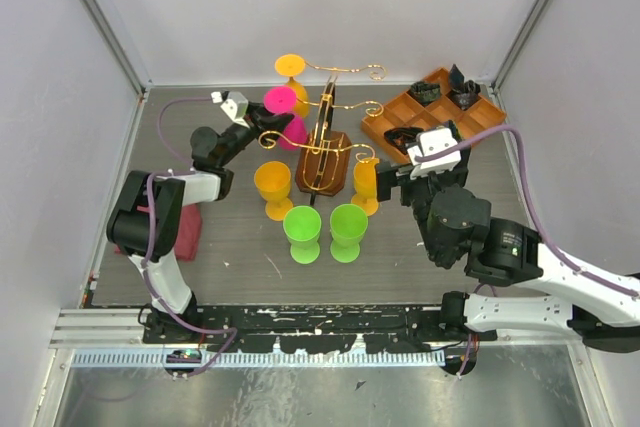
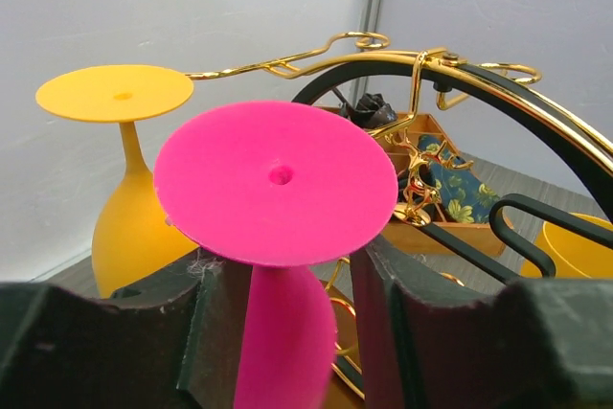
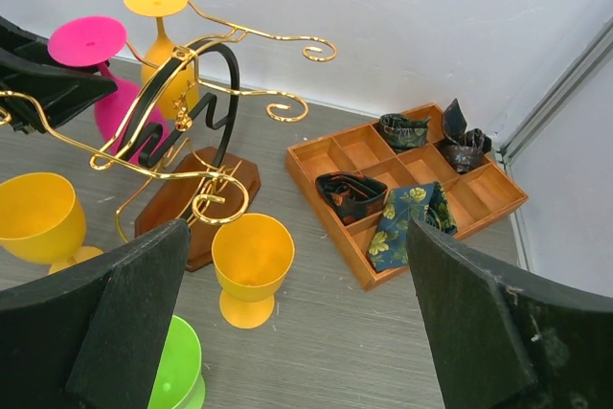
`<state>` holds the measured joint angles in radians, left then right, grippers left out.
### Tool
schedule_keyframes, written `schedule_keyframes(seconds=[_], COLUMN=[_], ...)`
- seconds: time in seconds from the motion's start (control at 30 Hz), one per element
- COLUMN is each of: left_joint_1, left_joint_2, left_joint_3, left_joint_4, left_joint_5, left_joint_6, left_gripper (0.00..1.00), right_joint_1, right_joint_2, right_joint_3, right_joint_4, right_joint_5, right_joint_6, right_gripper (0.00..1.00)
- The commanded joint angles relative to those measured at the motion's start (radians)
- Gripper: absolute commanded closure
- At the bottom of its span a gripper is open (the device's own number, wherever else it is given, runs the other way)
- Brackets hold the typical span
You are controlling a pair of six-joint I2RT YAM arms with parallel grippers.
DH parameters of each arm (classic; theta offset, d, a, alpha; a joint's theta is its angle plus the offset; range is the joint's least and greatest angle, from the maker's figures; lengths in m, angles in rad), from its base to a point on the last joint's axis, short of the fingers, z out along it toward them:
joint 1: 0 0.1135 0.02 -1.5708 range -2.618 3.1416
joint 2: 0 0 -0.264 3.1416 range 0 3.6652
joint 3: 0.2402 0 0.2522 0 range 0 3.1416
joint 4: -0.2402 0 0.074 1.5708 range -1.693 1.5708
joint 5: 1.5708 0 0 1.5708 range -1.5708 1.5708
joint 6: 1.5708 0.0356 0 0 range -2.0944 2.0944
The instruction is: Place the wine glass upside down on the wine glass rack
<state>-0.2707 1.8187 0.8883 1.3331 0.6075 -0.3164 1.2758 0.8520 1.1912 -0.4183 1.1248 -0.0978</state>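
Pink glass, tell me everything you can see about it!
The pink glass looks smooth, matte and plastic, bright pink all over. It is upside down: a round flat foot on top with a small dimple in the middle, a thin stem below, and the bowl at the bottom. It is up at the gold wire rack, next to an upside-down orange glass. The left tool straddles its stem, with a gap on one side.

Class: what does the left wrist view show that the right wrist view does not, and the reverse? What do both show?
Left wrist only: the pink wine glass's stem standing between the left gripper's fingers. Right wrist only: a green goblet and the open right gripper. Both: the pink wine glass, the upside-down orange glass, the gold wire rack, the tray.
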Motion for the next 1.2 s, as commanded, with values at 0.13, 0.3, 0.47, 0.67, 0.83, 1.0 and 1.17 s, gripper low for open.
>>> schedule_keyframes(seconds=[0.13, 0.3, 0.47, 0.67, 0.83, 1.0, 1.17], left_joint_1=[0.01, 0.046, 0.118, 0.194, 0.194, 0.194, 0.194], left_joint_2=[-0.036, -0.099, -0.2, -0.388, -0.619, -0.732, -0.782], left_joint_3=[-0.032, -0.094, -0.2, -0.275, -0.223, -0.052, 0.115], left_joint_4=[0.002, -0.028, -0.032, -0.178, -0.636, -1.089, -1.404], left_joint_5=[-0.038, -0.041, -0.089, -0.191, -0.427, -0.558, -0.534], left_joint_6=[0.04, 0.05, 0.043, 0.011, -0.022, -0.012, -0.007], left_gripper=[0.42, 0.39, 0.3, 0.25, 0.24, 0.23, 0.21], right_joint_1=[0.003, 0.003, 0.003, 0.002, 0.002, -0.001, -0.013], right_joint_2=[-0.086, -0.09, -0.026, 0.037, 0.119, 0.219, 0.292], right_joint_3=[0.027, 0.035, 0.07, 0.114, 0.145, 0.229, 0.238], right_joint_4=[0.027, 0.023, 0.012, 0.004, -0.037, -0.154, -0.166], right_joint_5=[0.034, 0.006, 0.005, -0.035, -0.075, -0.134, -0.246], right_joint_6=[0.077, 0.075, 0.023, 0.047, 0.086, 0.178, 0.232], right_gripper=[0.0, 0.0, 0.0, 0.0, 0.0, 0.0, 0.0])
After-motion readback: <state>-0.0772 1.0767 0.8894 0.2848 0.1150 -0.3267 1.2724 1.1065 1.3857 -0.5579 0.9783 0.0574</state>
